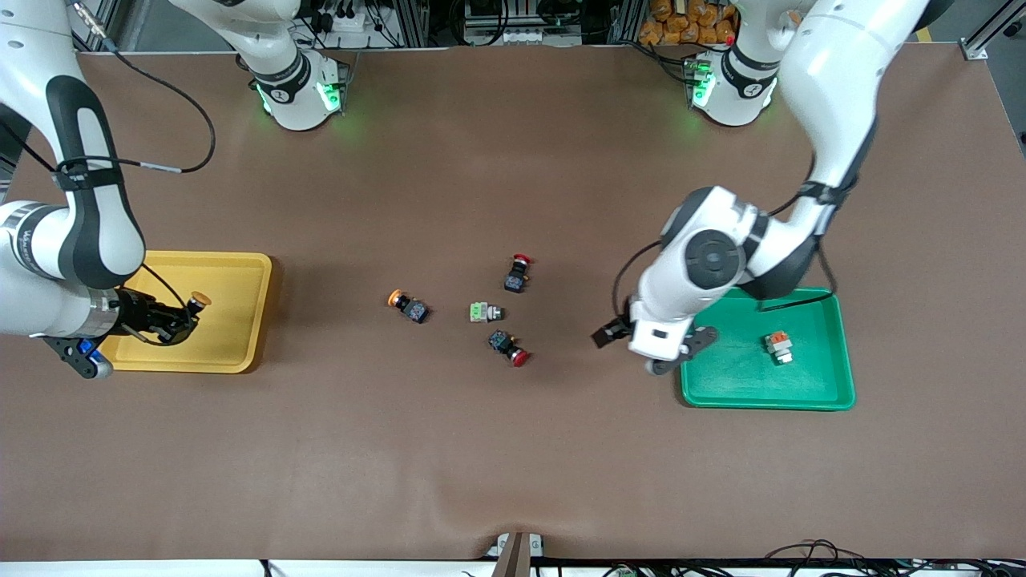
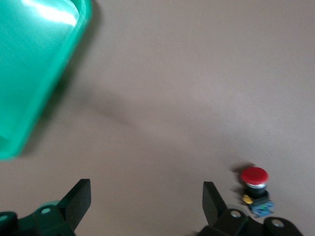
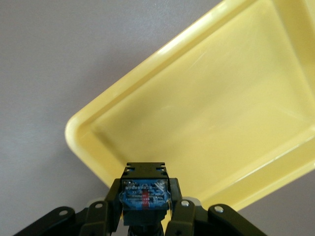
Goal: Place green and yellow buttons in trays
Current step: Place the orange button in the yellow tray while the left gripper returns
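Right pincer (image 1: 183,318): clamped on a yellow-capped button (image 1: 195,304), held in the air over the yellow tray (image 1: 240,320); in the right wrist view the button's black-blue body (image 3: 145,192) sits between the fingers (image 3: 178,216), with the tray's rim and floor (image 3: 206,113) under it.
Left pincer (image 1: 653,343): fingers wide apart and holding nothing, over the bare table just beside the green tray (image 1: 745,385), at the tray's edge that faces the middle of the table; the left wrist view shows both fingers (image 2: 78,199) spread, a corner of the tray (image 2: 34,73) and a red button (image 2: 255,189) on the table.
Button in the green tray (image 1: 778,347): pale grey-white with an orange top, lying on the tray floor toward the left arm's end.
Second yellow-capped button (image 1: 407,305): on its side on the table (image 1: 513,449), between the yellow tray and the green-topped button.
Green-topped button (image 1: 485,312): pale body, at the middle of the table, the landmark for the loose pieces.
Red button, upper (image 1: 518,274): black-blue body, farther from the front camera than the green-topped button.
Red button, lower (image 1: 509,347): nearer to the front camera than the green-topped button, close beside it.
Trays: yellow one at the right arm's end of the table, green one at the left arm's end, well apart.
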### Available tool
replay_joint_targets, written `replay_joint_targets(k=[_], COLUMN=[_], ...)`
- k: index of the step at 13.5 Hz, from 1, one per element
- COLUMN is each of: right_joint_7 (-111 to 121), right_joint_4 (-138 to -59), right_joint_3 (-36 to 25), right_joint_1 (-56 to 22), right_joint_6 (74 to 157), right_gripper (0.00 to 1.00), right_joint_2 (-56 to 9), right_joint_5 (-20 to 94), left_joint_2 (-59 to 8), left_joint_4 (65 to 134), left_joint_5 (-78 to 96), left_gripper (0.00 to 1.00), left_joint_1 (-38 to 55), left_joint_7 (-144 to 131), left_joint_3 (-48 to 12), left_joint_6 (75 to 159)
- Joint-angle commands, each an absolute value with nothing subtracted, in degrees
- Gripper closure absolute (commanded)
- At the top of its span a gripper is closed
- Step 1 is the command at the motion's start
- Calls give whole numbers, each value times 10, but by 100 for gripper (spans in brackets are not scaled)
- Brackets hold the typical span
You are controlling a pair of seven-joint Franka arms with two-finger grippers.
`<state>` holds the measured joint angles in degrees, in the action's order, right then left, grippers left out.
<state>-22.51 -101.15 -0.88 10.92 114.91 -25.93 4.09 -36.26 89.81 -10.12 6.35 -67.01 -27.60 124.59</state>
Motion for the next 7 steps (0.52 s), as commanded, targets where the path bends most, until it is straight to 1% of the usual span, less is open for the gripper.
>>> replay_joint_targets(k=[1, 2, 3, 4, 7], right_joint_7=[-177, -171, -172, -177, -220], right_joint_4=[-1012, -1011, -1007, -1006, -977], right_joint_3=[1, 1, 2, 3, 4], right_joint_1=[133, 130, 125, 120, 87], right_joint_6=[1157, 1154, 1151, 1148, 1086], right_gripper=[86, 54, 17, 0, 0], right_joint_2=[-267, -266, -266, -265, -261], right_joint_5=[39, 39, 39, 40, 40], left_joint_2=[-409, -422, -433, -444, -469], left_joint_4=[827, 810, 793, 779, 744], left_joint_5=[-103, -103, -103, -103, -103], left_gripper=[0, 0, 0, 0, 0], left_joint_1=[103, 114, 126, 138, 171], left_joint_7=[-743, -771, -797, -826, -906], left_joint_3=[-270, -269, -269, -269, -268], left_joint_6=[1236, 1236, 1236, 1237, 1243])
